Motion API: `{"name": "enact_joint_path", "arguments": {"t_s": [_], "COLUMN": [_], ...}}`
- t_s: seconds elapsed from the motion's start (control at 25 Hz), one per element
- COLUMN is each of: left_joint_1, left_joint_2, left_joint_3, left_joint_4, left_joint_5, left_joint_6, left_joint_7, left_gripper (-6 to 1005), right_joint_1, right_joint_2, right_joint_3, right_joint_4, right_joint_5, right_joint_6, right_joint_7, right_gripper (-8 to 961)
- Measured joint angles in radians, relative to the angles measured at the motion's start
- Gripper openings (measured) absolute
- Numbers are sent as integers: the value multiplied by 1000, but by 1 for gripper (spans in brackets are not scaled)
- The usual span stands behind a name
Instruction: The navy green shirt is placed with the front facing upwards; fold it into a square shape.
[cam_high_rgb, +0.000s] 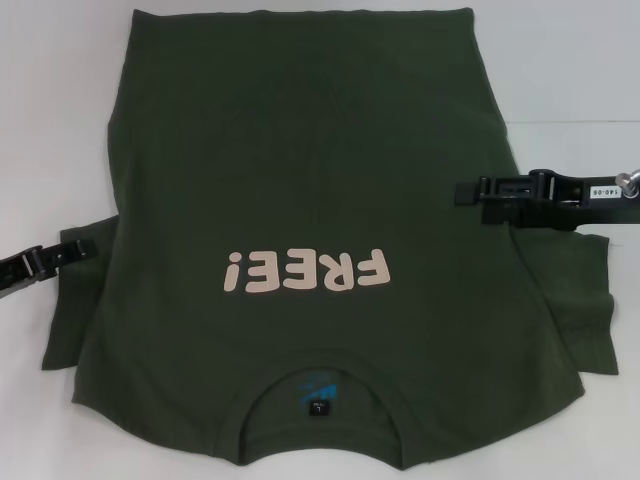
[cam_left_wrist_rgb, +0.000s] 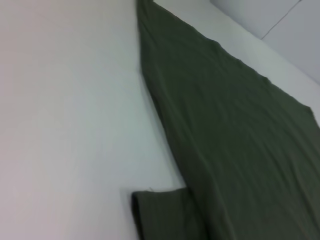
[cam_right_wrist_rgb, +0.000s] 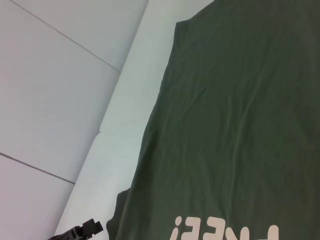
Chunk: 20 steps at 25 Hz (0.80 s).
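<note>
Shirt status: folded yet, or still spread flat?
Spread flat, no fold yet: the navy green shirt lies front up on the table, print showing, both sleeves out sideways.

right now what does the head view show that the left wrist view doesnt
Unlike the left wrist view, the head view shows the pink FREE! print, the collar with its blue neck label, the right sleeve, and both grippers: the left gripper at the left sleeve, the right gripper over the shirt's right edge. The left wrist view shows a pale seamed surface beyond the shirt's far end. Both show the navy green shirt lying flat on the white table, with its left sleeve sticking out.
</note>
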Motion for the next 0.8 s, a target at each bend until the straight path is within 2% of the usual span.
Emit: {"name": "enact_joint_path", "arguments": {"t_s": [0.8], "left_joint_1": [-22], "left_joint_2": [2], "left_joint_3": [12], "left_joint_4": [-63], "left_joint_5": [0], "left_joint_6": [-92], "left_joint_7": [17], "left_gripper": [859], "right_joint_1": [-11], "right_joint_2": [-3], "right_joint_3": [18], "right_joint_4": [2], "right_joint_5": [0], "right_joint_6": [1], "right_joint_7": [2], "right_gripper": [807]}}
